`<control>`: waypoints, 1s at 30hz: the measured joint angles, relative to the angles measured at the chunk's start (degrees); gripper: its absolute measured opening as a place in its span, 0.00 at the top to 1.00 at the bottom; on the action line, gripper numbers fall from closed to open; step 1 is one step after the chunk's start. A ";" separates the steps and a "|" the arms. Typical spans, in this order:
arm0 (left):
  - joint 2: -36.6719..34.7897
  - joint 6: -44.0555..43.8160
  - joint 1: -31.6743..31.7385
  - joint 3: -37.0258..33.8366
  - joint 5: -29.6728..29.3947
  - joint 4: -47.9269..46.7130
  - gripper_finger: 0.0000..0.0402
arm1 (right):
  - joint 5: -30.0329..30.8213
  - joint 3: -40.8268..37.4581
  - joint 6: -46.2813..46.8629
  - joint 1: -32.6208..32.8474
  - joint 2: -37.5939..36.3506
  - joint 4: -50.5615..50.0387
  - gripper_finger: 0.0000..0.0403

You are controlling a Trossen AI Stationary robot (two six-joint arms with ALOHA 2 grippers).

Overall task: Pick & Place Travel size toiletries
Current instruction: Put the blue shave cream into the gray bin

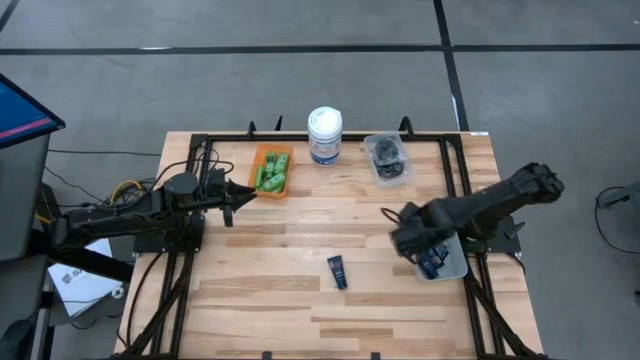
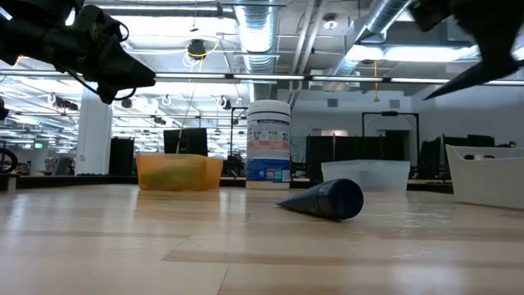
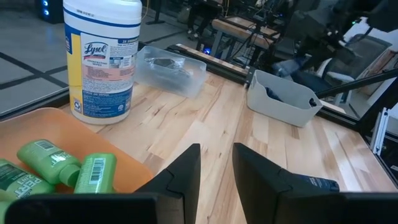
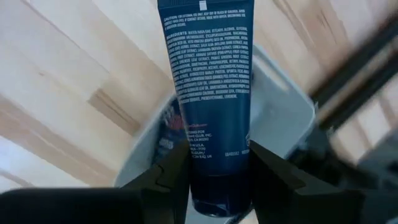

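A: Right gripper (image 4: 211,171) is clamped on a navy tube (image 4: 208,93) over the grey bin (image 1: 455,262), right side of the high view.

B: Grip point?

A: Cap end sits betw. the two fingers, printed body sticking out ahead. Looks soft and light, prob. squashes a bit; I'd judge the cap the safest spot, since the smooth plastic body could slip.

B: Other items?

A: A second tube (image 1: 338,271) lies loose on the table (image 1: 300,320), lower centre of the high view. Green bottles (image 3: 62,168) are in the orange tray (image 1: 271,170), upper centre-left. Packets w/ black discs sit in the clear bin (image 1: 386,158), upper centre-right, next to the wipes canister (image 1: 324,135).

B: Left arm?

A: Left gripper (image 3: 216,168) hovers at the tray's near edge, fingers slightly apart, nothing betw. them.

B: Anything unclear?

A: Grey bin contents are mostly covered by the right arm. Right gripper is cut off at the low view's upper right, and the tray's left part is cropped in the left wrist view.
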 joint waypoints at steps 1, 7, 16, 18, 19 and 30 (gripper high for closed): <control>0.00 0.01 0.01 0.00 0.00 0.00 0.78 | -0.10 0.00 3.66 1.54 -0.48 -0.77 0.70; 0.01 0.01 0.01 0.00 0.00 -0.02 0.78 | -1.74 -3.13 22.23 9.56 -2.34 -0.25 0.70; 0.01 0.01 -0.01 0.00 0.00 0.00 0.78 | -7.04 -10.89 40.82 14.37 -2.31 1.89 0.70; 0.00 0.01 0.00 0.00 0.00 0.00 0.78 | -7.12 -11.92 41.54 13.98 -2.24 3.65 0.70; 0.01 0.01 -0.01 0.00 0.00 0.00 0.78 | -7.15 -12.24 41.50 13.67 -2.26 4.43 0.70; 0.00 -0.01 0.00 0.02 0.01 0.00 0.78 | -6.47 -12.44 38.20 9.09 0.94 6.20 0.69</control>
